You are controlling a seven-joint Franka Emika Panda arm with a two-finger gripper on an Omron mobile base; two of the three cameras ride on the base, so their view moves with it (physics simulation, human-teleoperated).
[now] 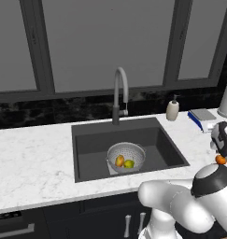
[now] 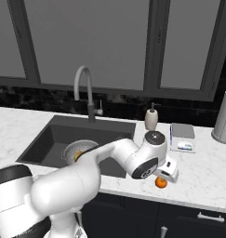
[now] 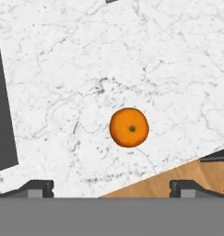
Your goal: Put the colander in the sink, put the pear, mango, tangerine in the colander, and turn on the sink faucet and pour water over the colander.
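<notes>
The silver colander (image 1: pixel 126 154) sits in the dark sink (image 1: pixel 91 144), with the red-green mango (image 1: pixel 119 161) and the yellow-green pear (image 1: pixel 129 164) inside it. The orange tangerine (image 3: pixel 129 127) lies on the white marble counter right of the sink, close to the front edge. My gripper (image 3: pixel 111 186) hangs straight above the tangerine (image 2: pixel 161 182), open, its fingertips (image 3: pixel 37 186) spread wide on either side and clear of the fruit. The grey gooseneck sink faucet (image 1: pixel 119 88) arches over the basin, and no water runs from it. My arm partly covers the colander (image 2: pixel 79 149) in the right base view.
A cream soap dispenser (image 2: pixel 151 118) stands behind the sink's right corner. A blue-edged flat pad (image 2: pixel 182 137) lies beside it, and a tall white canister (image 2: pixel 223 118) stands at the far right. The counter's front edge (image 3: pixel 145 177) runs just below the tangerine.
</notes>
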